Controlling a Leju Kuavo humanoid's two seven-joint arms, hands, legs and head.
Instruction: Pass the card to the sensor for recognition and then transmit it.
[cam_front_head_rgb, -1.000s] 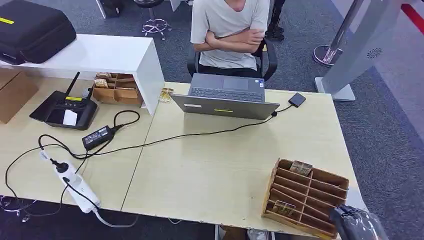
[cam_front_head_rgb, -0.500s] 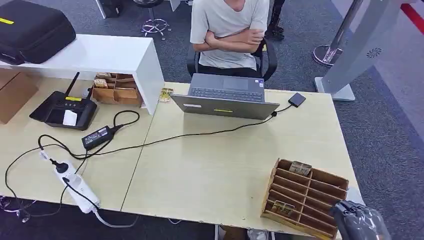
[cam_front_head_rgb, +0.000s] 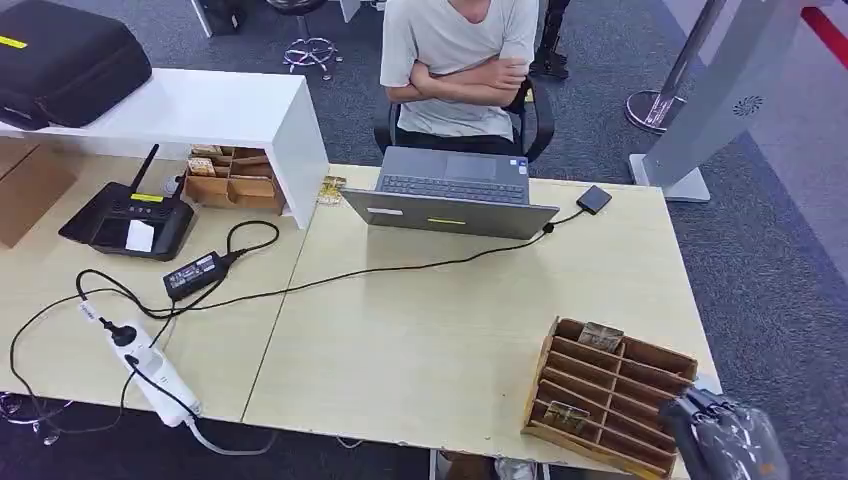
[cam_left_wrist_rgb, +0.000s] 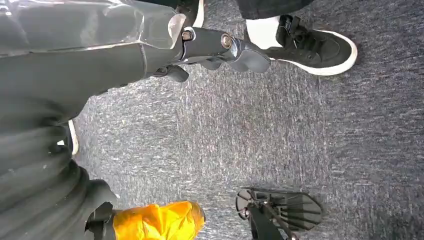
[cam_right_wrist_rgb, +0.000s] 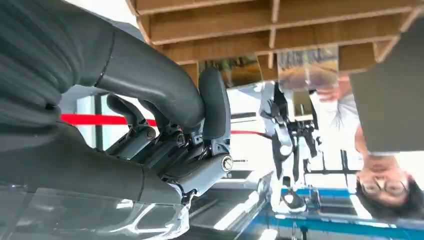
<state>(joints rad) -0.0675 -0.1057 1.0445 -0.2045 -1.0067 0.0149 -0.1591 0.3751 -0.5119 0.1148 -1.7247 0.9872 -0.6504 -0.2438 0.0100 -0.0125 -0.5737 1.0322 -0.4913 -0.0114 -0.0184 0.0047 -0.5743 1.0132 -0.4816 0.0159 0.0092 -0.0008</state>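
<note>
A wooden slotted card rack (cam_front_head_rgb: 610, 395) stands at the table's near right corner, with one card (cam_front_head_rgb: 600, 336) in its far slot and another card (cam_front_head_rgb: 568, 415) in a near slot. My right hand (cam_front_head_rgb: 725, 440), wrapped in clear plastic, hovers just off the rack's near right corner and holds nothing. In the right wrist view this hand (cam_right_wrist_rgb: 190, 130) has its fingers apart, a short way from the rack (cam_right_wrist_rgb: 280, 25) and its cards (cam_right_wrist_rgb: 240, 70). The small black sensor (cam_front_head_rgb: 594, 199) lies at the far right of the table, cabled to the laptop (cam_front_head_rgb: 452, 195). My left hand (cam_left_wrist_rgb: 215, 45) hangs over the carpet, holding nothing.
A person (cam_front_head_rgb: 455, 60) sits behind the laptop with arms folded. A cable (cam_front_head_rgb: 400, 270) crosses the table to a power brick (cam_front_head_rgb: 193, 275) and power strip (cam_front_head_rgb: 150, 370). A white shelf (cam_front_head_rgb: 200, 110) and a black device (cam_front_head_rgb: 130, 220) stand at the left. A shoe (cam_left_wrist_rgb: 305, 40) is near my left hand.
My right hand has risen beside the rack's near corner. Nothing else has moved.
</note>
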